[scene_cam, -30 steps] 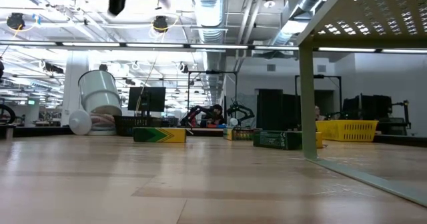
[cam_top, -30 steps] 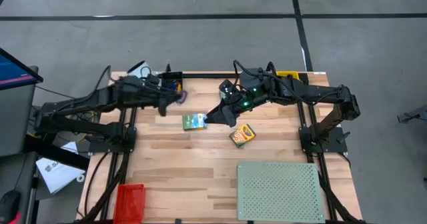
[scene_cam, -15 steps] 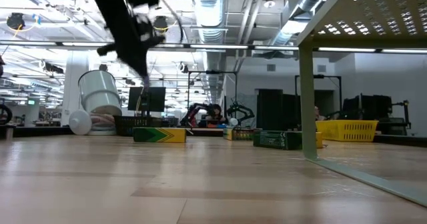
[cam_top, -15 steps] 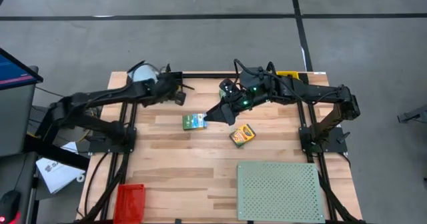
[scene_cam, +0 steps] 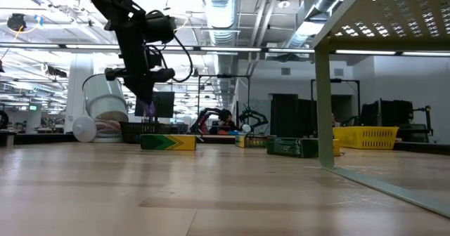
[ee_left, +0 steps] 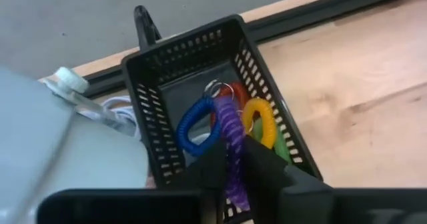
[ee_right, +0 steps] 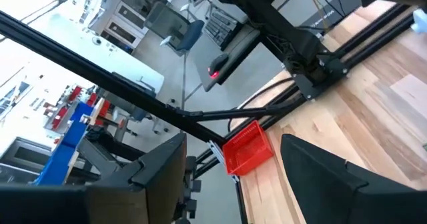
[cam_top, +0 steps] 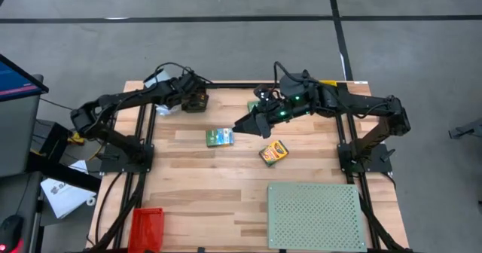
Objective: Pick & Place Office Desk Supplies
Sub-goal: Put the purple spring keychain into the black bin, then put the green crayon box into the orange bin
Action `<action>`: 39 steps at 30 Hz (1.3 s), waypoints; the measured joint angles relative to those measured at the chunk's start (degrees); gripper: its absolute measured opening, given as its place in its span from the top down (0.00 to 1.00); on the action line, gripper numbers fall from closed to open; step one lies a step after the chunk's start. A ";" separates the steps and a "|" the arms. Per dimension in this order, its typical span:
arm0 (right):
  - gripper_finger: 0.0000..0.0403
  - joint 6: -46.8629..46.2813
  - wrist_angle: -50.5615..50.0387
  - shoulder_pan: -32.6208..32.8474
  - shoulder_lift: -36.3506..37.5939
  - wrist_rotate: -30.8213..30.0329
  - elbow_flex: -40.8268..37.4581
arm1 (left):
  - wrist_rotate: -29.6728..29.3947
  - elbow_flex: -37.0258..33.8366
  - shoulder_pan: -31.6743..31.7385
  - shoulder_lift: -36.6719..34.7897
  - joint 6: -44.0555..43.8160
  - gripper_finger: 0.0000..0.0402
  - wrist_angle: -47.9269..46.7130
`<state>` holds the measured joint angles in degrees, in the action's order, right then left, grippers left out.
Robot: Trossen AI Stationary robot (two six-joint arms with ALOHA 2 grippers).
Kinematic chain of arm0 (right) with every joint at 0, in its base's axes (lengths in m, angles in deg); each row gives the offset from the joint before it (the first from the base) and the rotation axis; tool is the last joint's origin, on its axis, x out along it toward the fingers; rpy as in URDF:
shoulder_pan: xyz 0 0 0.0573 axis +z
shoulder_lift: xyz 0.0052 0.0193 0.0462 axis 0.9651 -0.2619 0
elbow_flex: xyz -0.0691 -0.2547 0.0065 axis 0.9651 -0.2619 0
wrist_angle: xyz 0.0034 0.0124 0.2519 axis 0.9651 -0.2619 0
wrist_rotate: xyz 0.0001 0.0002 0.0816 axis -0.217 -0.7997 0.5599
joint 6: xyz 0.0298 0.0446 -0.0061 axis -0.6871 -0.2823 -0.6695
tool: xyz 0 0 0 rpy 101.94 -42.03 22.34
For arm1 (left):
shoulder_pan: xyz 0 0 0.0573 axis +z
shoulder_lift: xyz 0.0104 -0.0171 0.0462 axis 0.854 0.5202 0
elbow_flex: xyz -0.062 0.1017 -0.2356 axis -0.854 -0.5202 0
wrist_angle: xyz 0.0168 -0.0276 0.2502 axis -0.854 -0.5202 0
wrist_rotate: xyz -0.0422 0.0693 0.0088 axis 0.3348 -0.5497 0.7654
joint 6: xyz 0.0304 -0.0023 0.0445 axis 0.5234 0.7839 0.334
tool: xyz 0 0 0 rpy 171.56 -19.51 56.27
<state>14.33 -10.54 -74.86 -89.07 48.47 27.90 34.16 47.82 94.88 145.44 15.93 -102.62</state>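
Left gripper [ee_left: 230, 164], clamped on a purple ring [ee_left: 231, 141], hangs over the black basket [ee_left: 155, 114]; right gripper [cam_top: 242, 125], fingers apart, hovers nearby.

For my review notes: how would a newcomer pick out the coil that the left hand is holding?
Find the black mesh basket at the table's far left corner. The left hand hangs over it, pinching a purple coil that dangles into it. The blue, yellow and other coils lie loose inside.

The left tool [ee_left: 232, 159] hangs over the basket [ee_left: 153, 115], rings [ee_left: 257, 121] lying inside.
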 joint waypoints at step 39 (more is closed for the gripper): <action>0.41 -8.98 -41.52 -0.51 1.96 -19.91 -6.93 | 33.09 -0.02 -16.45 -23.65 2.23 0.66 9.39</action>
<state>5.36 -52.06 -75.36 -87.11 28.56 20.97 67.25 47.79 78.42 121.78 18.16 -93.23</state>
